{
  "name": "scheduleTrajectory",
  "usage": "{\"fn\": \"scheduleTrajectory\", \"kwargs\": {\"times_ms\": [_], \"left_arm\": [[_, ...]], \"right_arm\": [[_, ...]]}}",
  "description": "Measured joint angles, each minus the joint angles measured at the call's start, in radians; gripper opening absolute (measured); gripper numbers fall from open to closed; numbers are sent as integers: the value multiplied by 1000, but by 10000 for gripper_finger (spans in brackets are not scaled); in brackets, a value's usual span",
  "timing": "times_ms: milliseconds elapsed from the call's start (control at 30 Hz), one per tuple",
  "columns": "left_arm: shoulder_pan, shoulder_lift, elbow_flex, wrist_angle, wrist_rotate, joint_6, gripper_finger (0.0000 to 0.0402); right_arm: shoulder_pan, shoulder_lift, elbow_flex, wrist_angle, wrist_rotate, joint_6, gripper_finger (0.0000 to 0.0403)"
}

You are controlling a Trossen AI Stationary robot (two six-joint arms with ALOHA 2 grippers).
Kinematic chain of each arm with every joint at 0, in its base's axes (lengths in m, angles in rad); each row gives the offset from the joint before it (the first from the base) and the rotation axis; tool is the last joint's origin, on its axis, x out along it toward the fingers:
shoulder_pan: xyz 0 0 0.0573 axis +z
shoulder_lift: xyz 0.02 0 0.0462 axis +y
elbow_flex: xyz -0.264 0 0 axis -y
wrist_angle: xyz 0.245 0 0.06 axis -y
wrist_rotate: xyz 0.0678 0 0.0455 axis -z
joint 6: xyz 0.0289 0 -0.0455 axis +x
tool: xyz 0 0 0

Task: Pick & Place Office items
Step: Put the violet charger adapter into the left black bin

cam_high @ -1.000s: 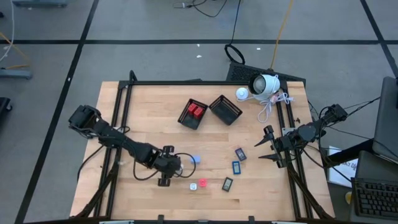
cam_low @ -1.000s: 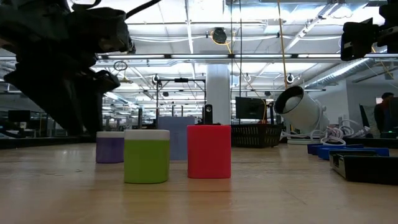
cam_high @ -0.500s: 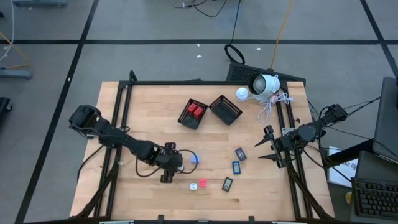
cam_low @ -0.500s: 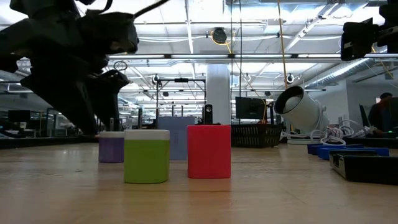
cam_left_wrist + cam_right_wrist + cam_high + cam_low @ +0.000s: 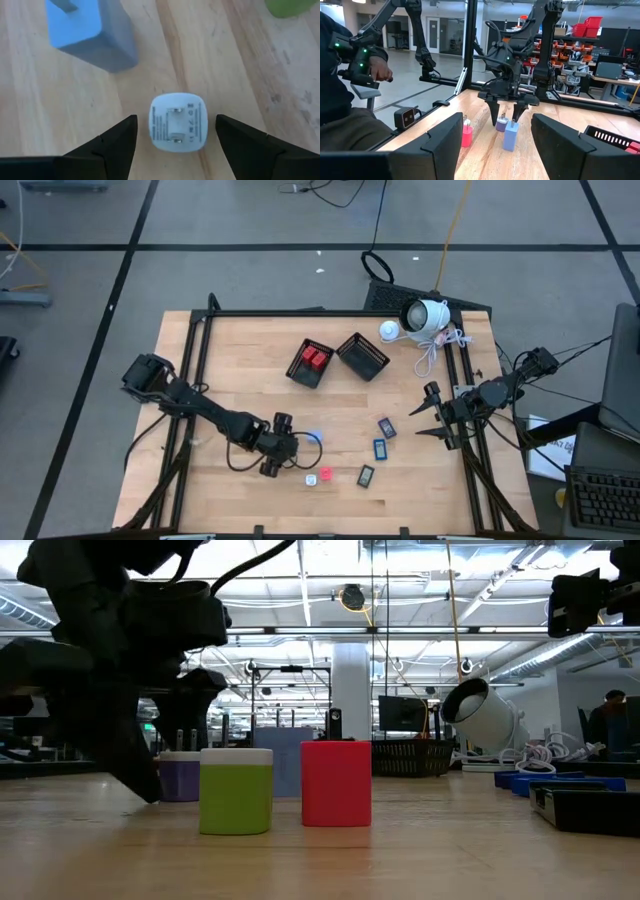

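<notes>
My left gripper is low over the table's near middle, open. Its fingers stand on either side of a small white-topped, purple-sided plug piece that rests flat on the wood, with a gap on each side. A pale blue block stands just beyond it. A green white-topped piece and a red block stand nearer the front edge. Three dark blue-faced rectangles lie to the right. My right gripper waits open and empty at the table's right edge.
Two black mesh baskets stand at the far middle, one holding red pieces, the other beside it. A white camera with a coiled cord sits at the far right corner. A person sits beyond the table's near side.
My left gripper has slid toward the table's right edge, up to the white-topped piece and the pale blue block. It has opened: in the low view its fingers now stand apart around the purple-sided piece. The pieces have stayed in place.
</notes>
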Motion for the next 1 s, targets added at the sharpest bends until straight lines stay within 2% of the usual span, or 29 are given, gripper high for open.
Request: {"fn": "scheduleTrajectory", "kwargs": {"times_ms": [367,667,833,1000], "left_arm": [[4,-3,10,20,25,-11,273],[50,-4,15,15,29,-42,273],[66,-4,15,14,78,-58,272],[68,-4,15,13,121,-95,242]], "right_arm": [[0,0,0,0,0,0,224],[0,0,0,0,0,0,224],[0,0,0,-1,0,0,224],[0,0,0,-1,0,0,224]]}}
